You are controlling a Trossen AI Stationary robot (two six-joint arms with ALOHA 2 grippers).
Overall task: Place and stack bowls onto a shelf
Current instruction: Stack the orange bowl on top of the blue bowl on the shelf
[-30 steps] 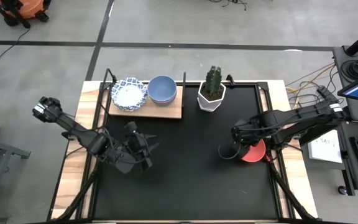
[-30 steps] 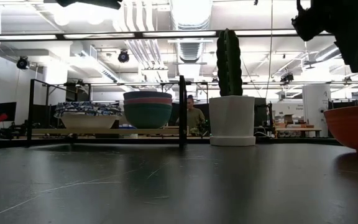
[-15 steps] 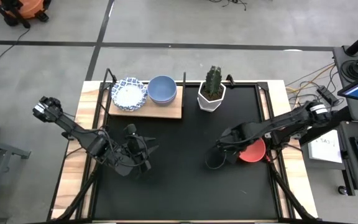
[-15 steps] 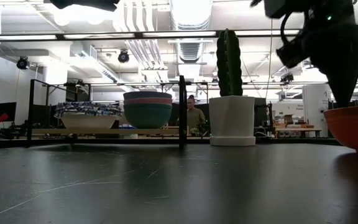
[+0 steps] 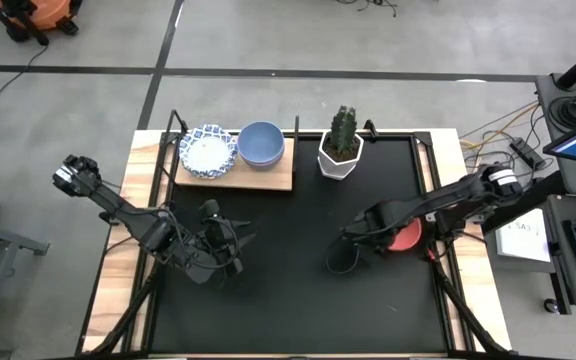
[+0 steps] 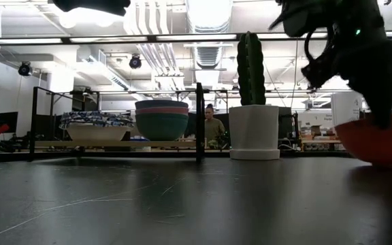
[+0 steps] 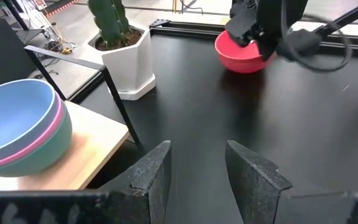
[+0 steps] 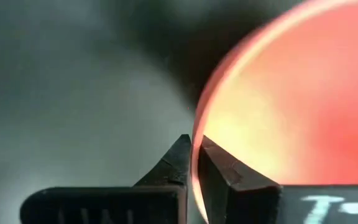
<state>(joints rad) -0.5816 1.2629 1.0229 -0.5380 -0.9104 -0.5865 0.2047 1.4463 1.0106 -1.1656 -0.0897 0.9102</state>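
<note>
1. My left end effector (image 7: pixel 194 180) hovers open and empty over the near-left worktop (image 5: pixel 288 290).
2. My right end effector (image 8: pixel 193 165) is clamped on the red bowl (image 5: pixel 405 236) at its near rim, right of centre. I judge it rigid, light and slippery; the thin rim is the only purchase.
3. The shelf (image 5: pixel 268 177) stands farthest, carrying stacked bowls.

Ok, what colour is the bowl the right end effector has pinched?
Red bowl, clearest in the left wrist view.

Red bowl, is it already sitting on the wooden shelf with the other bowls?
No. The red bowl sits on the black tabletop, its rim pinched by the right gripper, well away from the shelf.
</note>
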